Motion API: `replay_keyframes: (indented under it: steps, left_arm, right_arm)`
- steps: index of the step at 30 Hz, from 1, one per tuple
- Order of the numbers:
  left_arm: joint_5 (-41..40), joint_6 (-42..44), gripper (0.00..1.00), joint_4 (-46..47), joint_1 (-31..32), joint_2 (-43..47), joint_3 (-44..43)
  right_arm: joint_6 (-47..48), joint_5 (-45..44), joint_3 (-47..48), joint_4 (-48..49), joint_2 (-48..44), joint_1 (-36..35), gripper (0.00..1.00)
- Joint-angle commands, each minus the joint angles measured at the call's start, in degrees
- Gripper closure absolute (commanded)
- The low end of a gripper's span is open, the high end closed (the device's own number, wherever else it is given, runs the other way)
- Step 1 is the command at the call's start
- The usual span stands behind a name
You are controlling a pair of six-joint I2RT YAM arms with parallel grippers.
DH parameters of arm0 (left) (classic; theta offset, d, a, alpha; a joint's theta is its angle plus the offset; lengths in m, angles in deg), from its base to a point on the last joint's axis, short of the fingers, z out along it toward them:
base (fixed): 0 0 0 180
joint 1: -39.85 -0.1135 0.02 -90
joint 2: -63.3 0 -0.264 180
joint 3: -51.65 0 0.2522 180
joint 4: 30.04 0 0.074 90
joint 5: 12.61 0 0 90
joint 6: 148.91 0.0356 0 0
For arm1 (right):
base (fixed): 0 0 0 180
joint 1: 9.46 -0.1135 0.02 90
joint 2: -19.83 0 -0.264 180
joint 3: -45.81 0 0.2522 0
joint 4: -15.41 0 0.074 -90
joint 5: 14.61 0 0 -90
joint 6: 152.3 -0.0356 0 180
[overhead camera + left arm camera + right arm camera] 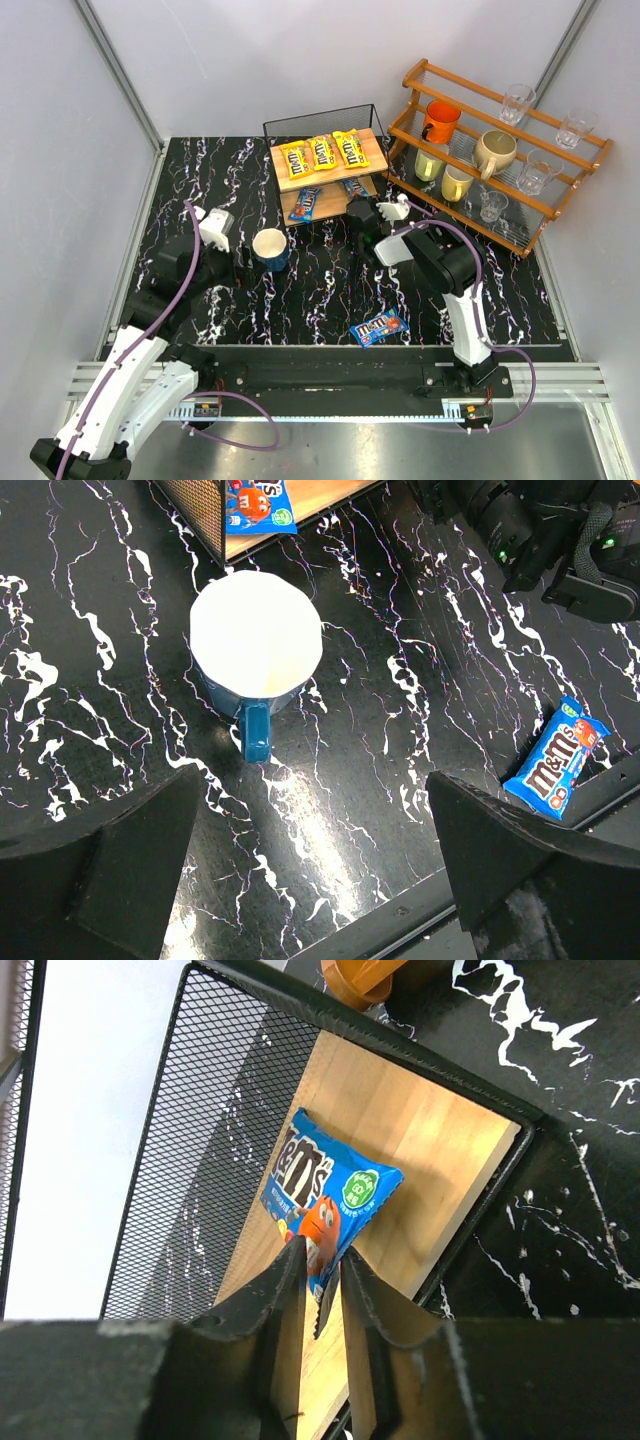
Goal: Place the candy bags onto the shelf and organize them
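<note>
Candy bags are mostly on the shelf. Three yellow packets lie side by side on its top board, and the left blue packet sits on the left of the lower board. The loose blue packet lies on the table, near its front edge on the right.

The right gripper has its fingers pinched almost shut on the near edge of the held blue packet. That packet is held tilted over the right part of the lower board, beside the mesh wall. The left gripper hangs wide open with nothing in it, just near of a blue cup.

The step in hand, as I judge it, is releasing the held blue packet on the lower tier.

- **Before release:** the whole packet should rest on the wood, short of the mesh and apart from the left blue packet, so a gap is left between them for the loose one (the tidy yellow row above is the pattern to copy).
- **Release:** the fingers need to part only a little, enough to free the glossy film.
- **Withdrawal:** the gripper should draw straight back toward the near side, low under the top board. That way a pad neither drags the packet out nor catches the wire at the front lip.
</note>
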Motion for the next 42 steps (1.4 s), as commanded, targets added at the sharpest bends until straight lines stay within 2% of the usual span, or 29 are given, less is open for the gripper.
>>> replay_keyframes:
  steps: [1, 6, 15, 25, 29, 31, 32, 35, 36, 42]
  left_arm:
    - [0.2, -0.2, 0.01, 2.1, 0.2, 0.6, -0.2]
    - [0.0, -0.2, 0.01, 2.0, 0.2, 0.7, -0.2]
    - [-1.6, -0.3, 0.01, 1.5, 0.2, 1.1, -0.3]
    - [-2.6, -0.4, 0.01, 1.2, 0.2, 0.9, -0.3]
    - [-2.7, -0.4, 0.01, 1.2, 0.2, 0.7, -0.4]
    - [-2.7, -0.4, 0.01, 1.2, 0.2, 0.7, -0.3]
    - [-2.8, -0.5, 0.01, 1.1, 0.2, 0.8, -0.3]
    - [-2.9, -0.5, 0.01, 1.0, 0.2, 0.8, -0.4]
    - [-2.8, -0.5, 0.01, 1.1, 0.2, 0.8, -0.4]
    - [-2.9, -0.5, 0.01, 1.1, 0.3, 0.1, -0.6]
  right_arm:
    - [1.7, 0.6, -1.2, 5.1, 0.8, -0.4, 0.68]
    - [3.4, 1.1, -3.4, 6.5, -0.6, -0.3, 0.64]
    - [5.1, 3.5, -8.9, 7.9, -5.1, -0.4, 0.41]
    - [9.0, 9.3, -18.9, 11.0, -13.7, -0.4, 0.37]
    - [13.6, 14.8, -25.9, 9.6, -22.9, -0.3, 0.36]
    - [17.1, 20.1, -28.2, 4.7, -28.0, -0.4, 0.36]
    - [18.4, 22.5, -29.6, 2.3, -33.6, -0.4, 0.36]
    - [22.3, 30.3, -28.2, -15.9, -45.9, -0.3, 0.36]
    - [23.2, 32.8, -27.3, -26.8, -48.5, -0.4, 0.36]
    - [22.6, 35.3, -25.2, -58.2, -63.7, -0.4, 0.34]
